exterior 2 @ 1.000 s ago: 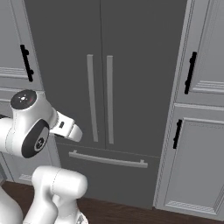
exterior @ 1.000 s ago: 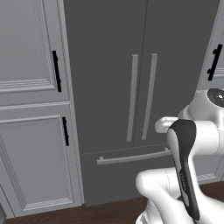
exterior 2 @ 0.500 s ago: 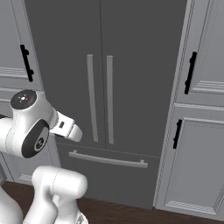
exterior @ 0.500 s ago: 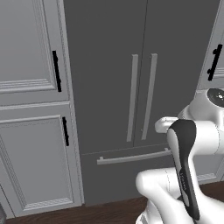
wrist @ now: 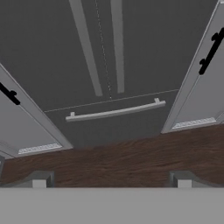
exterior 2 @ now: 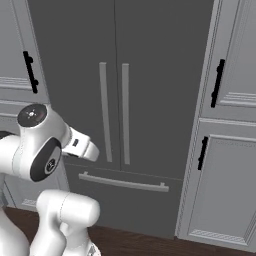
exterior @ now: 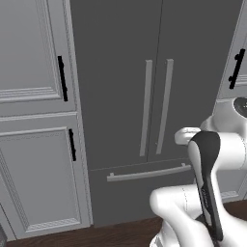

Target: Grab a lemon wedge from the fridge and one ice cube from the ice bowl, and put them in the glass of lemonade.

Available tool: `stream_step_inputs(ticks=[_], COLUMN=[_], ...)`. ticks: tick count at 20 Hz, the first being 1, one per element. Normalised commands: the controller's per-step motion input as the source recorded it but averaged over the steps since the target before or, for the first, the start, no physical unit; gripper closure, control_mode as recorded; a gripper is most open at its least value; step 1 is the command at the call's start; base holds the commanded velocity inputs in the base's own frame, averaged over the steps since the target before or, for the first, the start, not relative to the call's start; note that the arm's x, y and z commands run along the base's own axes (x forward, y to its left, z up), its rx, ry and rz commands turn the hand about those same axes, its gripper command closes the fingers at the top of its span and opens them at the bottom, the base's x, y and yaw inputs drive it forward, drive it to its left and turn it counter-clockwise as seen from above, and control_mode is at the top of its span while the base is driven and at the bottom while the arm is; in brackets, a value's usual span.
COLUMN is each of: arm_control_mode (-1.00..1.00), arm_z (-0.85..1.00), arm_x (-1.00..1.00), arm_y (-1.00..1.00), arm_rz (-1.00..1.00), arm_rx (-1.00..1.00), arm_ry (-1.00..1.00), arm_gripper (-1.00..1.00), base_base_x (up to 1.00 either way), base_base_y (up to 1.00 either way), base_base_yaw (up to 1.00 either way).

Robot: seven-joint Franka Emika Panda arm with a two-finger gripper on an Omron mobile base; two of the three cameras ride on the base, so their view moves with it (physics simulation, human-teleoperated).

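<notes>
You are facing the fridge [exterior: 120,72], which stands shut straight ahead of the base; its two upper doors meet at a thin seam, and two long pale vertical bar handles [exterior: 157,106] sit just either side of that seam; below them a wide drawer front carries a horizontal bar handle [exterior: 147,172] of the same pale grey. Light grey panelled cabinets [exterior: 34,120] flank the appliance on the left and on the right [exterior 2: 225,150], each with short black handles [exterior: 61,78] set near the edge that meets the fridge. A strip of dark wooden floor [wrist: 113,159] runs along the foot of everything.

Your arm [exterior 2: 45,150] is folded up close to the base, well short of the doors and touching nothing; in the right base view its white links and dark joint sit at the lower left, in the left base view at the lower right.

In the hand view your gripper [wrist: 111,181] looks down and forward at the drawer handle and the floor; its two fingertips [wrist: 40,180] stand wide apart at the bottom of that picture, with nothing between them; the fridge fills the far part of that view, the cabinets slanting off to each side.
</notes>
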Motion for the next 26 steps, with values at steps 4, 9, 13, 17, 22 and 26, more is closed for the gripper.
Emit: stream_step_inputs(ticks=[4, 9, 13, 17, 22, 26], arm_control_mode=[-1.0, -1.0, -1.0, -1.0, -1.0, -1.0], arm_z=[0.12, 0.13, 0.26, 0.13, 0.04, 0.07], arm_x=[0.71, 1.0, 0.88, 0.52, 0.44, 0.56], arm_y=[-0.47, -0.1, 0.0, -0.09, -0.12, -0.04], arm_rz=[0.0, 0.07, 0.06, 0.06, 0.01, 0.0], arm_rx=[0.0, -0.03, -0.02, -0.01, -0.04, 0.0], arm_ry=[-0.08, -0.08, -0.04, -0.17, -0.26, -0.14], arm_gripper=[-1.0, -1.0, -1.0, -1.0, -1.0, -1.0], base_base_x=[0.0, 0.0, 0.0, 0.0, 0.0, 0.0], base_base_y=[0.0, 0.0, 0.0, 0.0, 0.0, 0.0], base_base_yaw=[0.0, 0.0, 0.0, 0.0, 0.0, 0.0])
